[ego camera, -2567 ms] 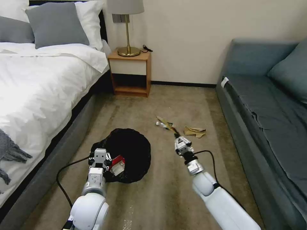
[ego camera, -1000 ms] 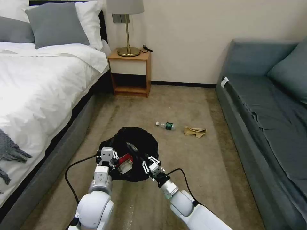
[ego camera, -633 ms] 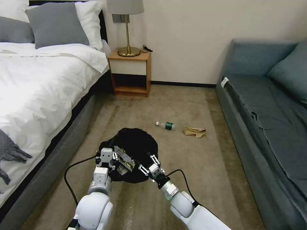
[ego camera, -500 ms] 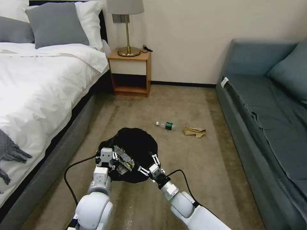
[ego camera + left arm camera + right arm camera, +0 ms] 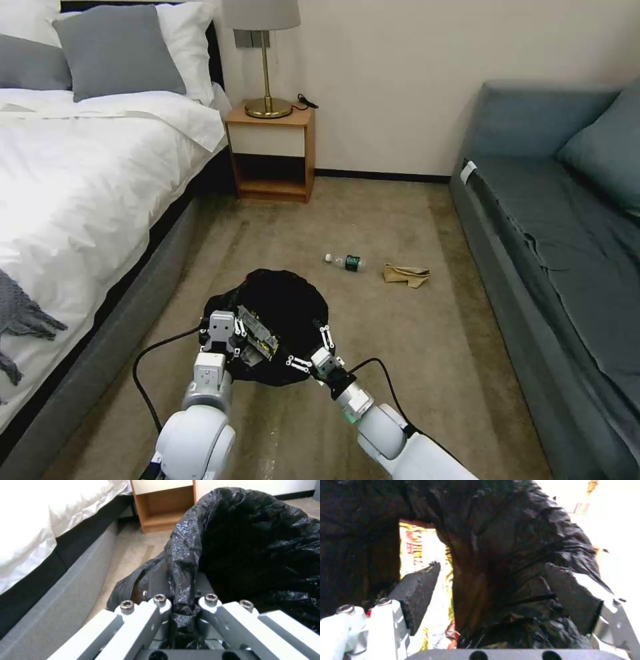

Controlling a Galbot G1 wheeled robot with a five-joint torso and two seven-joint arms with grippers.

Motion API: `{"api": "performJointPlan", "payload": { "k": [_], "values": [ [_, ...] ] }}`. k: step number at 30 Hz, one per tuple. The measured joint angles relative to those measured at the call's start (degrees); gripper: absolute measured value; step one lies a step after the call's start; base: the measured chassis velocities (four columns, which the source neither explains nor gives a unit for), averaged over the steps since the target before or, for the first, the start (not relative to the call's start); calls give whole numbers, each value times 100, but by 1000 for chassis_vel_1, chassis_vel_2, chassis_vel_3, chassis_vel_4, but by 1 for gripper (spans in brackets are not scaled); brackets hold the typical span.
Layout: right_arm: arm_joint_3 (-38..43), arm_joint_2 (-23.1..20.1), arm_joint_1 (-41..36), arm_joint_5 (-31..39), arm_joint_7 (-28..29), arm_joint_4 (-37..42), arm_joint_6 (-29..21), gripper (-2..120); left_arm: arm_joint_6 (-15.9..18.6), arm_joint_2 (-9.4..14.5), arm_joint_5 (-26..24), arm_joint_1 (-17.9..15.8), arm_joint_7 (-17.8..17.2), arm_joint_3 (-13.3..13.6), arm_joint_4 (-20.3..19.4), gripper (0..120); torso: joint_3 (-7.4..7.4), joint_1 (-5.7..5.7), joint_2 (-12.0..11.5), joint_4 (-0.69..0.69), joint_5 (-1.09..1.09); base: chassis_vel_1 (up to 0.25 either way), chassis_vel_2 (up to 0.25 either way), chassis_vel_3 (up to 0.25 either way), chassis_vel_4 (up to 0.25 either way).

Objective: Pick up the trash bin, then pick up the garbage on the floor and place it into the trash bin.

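The trash bin, wrapped in its crinkled black bag, hangs low over the carpet. My left gripper is shut on its near rim, and the left wrist view shows that gripper pinching the bag's edge. A dark and gold snack wrapper lies inside the bin. My right gripper stands open at the bin's near right rim, its pads spread over the wrapper. A clear bottle with a green label and a crumpled tan paper lie on the floor beyond.
A bed with a grey base runs along the left. A wooden nightstand with a lamp stands at the back wall. A blue-grey sofa lines the right. Carpet lies open between them.
My right gripper carried the snack wrapper from the floor by the bottle to the bin, opened and dropped it in. It has since drawn back a little toward me.
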Motion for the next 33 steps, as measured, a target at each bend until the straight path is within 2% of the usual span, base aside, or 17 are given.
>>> {"api": "performJointPlan", "payload": {
  "k": [10,15,18,23,28,33],
  "values": [
    [356,-39,45,246,-12,198,-20,84,-48,10,-15,-24,-14,-82,70,3,0,0,0,0,0,0,0,0,0],
    [605,-183,43,398,-114,308,-56,89,-53,36,-29,-16,-21,-126,68,3,0,0,0,0,0,0,0,0,0],
    [859,-312,11,302,29,346,-188,99,-60,52,-31,20,-35,-168,29,3,0,0,0,0,0,0,0,0,0],
    [1120,-447,-35,282,45,363,-333,100,-70,84,-34,76,-36,-219,-46,3,0,0,0,0,1,0,0,0,0],
    [1488,-599,-133,310,51,394,-709,100,-71,126,-45,136,-51,-302,-162,3,0,0,0,0,0,0,0,0,0],
    [1775,-598,-178,394,51,224,-761,100,-72,146,-60,169,-64,-362,-228,3,0,0,0,0,1,0,0,0,0]
  ]
}}
